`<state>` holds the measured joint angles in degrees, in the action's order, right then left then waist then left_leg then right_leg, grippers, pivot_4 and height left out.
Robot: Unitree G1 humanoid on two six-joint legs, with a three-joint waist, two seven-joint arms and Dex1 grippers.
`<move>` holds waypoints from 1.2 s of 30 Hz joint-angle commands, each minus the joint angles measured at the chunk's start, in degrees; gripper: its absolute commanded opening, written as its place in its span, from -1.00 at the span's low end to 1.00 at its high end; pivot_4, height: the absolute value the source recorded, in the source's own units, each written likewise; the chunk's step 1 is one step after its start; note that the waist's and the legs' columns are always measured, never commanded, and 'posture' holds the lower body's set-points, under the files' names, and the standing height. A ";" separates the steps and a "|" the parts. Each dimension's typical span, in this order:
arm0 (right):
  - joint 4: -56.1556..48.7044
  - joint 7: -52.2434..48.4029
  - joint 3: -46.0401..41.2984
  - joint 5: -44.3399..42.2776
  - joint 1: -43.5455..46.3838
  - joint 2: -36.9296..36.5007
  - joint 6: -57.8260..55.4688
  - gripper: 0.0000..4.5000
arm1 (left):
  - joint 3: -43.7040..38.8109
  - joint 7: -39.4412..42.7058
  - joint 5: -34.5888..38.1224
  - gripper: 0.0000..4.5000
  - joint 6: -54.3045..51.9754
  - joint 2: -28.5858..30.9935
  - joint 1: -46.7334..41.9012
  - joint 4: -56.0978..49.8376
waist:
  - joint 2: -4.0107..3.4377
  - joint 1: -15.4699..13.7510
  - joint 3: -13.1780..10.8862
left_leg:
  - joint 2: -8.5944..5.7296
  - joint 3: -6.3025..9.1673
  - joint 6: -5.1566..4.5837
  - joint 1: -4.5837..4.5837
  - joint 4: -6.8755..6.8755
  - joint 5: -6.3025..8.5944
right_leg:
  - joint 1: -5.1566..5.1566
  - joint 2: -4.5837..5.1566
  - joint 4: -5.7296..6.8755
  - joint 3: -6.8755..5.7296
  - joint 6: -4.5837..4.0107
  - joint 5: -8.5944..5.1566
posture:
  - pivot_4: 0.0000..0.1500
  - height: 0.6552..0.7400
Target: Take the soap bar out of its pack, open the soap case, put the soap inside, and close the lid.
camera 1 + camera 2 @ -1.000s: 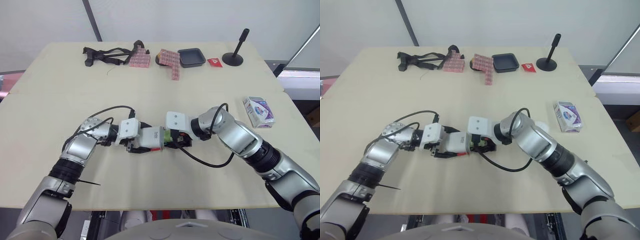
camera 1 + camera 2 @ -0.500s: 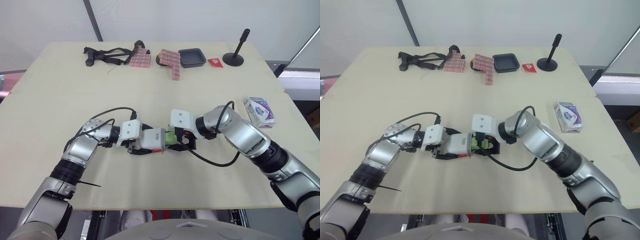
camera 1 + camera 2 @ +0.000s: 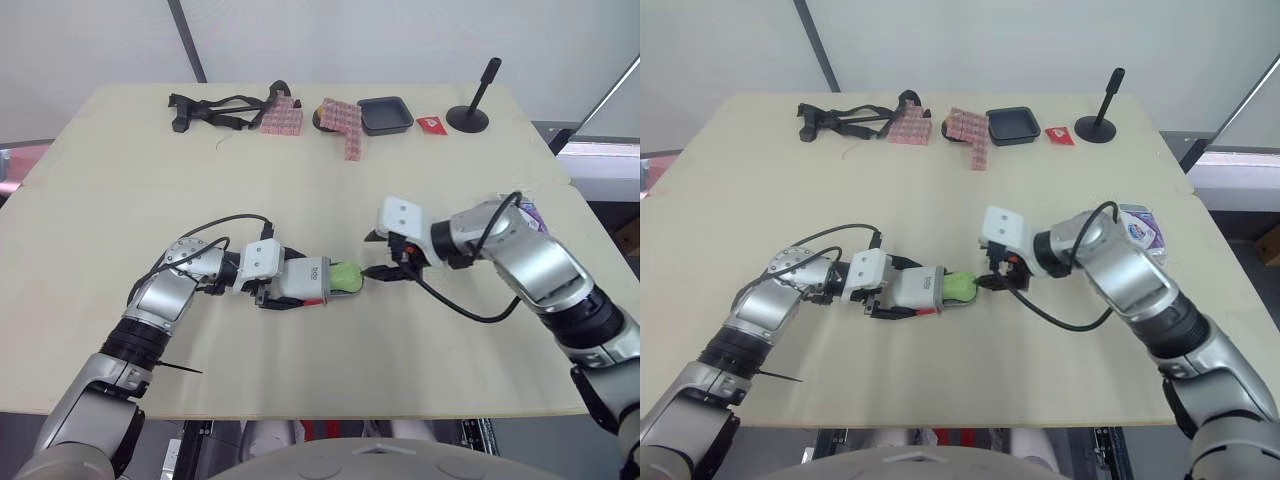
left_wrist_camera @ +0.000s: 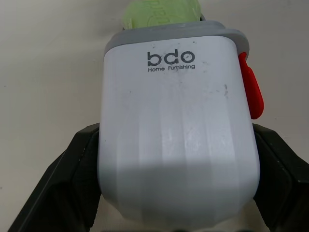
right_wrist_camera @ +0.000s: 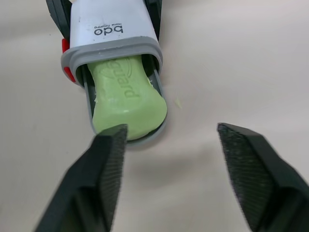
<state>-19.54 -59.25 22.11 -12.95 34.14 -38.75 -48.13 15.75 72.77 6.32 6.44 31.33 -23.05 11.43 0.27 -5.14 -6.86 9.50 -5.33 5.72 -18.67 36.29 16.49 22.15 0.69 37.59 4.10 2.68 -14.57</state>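
Looks like a robotics lab or test room to me, definitely not anyone's home. It's one plain beige table (image 3: pixel 300 170) against bare white wall panels (image 3: pixel 400 40) with a dark pole (image 3: pixel 186 40) slanting across them, zero decoration. Random props sit lined up along the far edge like test items: a tangle of black straps (image 3: pixel 215 108), pink checkered blocks (image 3: pixel 281 118), a small black tray (image 3: pixel 384 114), a little red packet (image 3: pixel 429 124) and a black stand (image 3: pixel 467 120) with an upright post. Grey floor shows past the table's sides.
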 commanded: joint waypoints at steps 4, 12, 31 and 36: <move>2.25 -0.23 -0.62 1.84 -3.28 -2.73 7.27 -0.69 | -0.85 0.02 0.84 0.55 0.19 0.47 -1.10 -0.63 | 0.00 -0.25 0.00 | 0.00 0.00 0.00 -0.04 0.02 0.00 | 0.00 0.01 -0.01 0.01 0.00 0.00 | 1.00 1.00; 2.52 0.22 2.98 4.33 -4.97 -0.60 10.68 -0.99 | -1.16 -0.13 0.99 0.55 0.19 0.48 -1.95 -0.08 | -0.01 -0.16 0.00 | 0.01 0.01 0.00 -0.06 0.03 0.00 | 0.02 -0.01 -0.01 0.01 0.00 0.00 | 1.00 1.00; 5.88 2.62 9.41 8.36 1.14 10.20 11.57 -0.99 | -0.76 -0.72 0.97 0.55 -0.05 0.04 -1.60 -1.12 | -0.01 0.30 0.00 | 0.01 0.01 -0.01 -0.09 0.03 0.00 | 0.06 -0.01 0.00 -0.01 0.00 0.00 | 1.00 1.00; 6.39 2.15 9.65 9.21 1.52 11.01 11.98 -0.99 | -0.79 -1.13 0.98 0.55 -0.21 -0.08 -1.80 -1.16 | -0.01 0.33 0.00 | 0.01 0.01 -0.01 -0.08 0.03 0.00 | 0.06 -0.01 0.00 -0.01 0.00 0.00 | 1.00 1.00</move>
<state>-11.67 -56.63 32.29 -3.57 34.03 -28.37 -37.65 15.70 72.07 6.44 5.81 31.35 -24.29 12.37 0.26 -4.81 -6.86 9.51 -5.32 5.71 -18.76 36.31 16.49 22.21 0.67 37.59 4.09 2.68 -14.57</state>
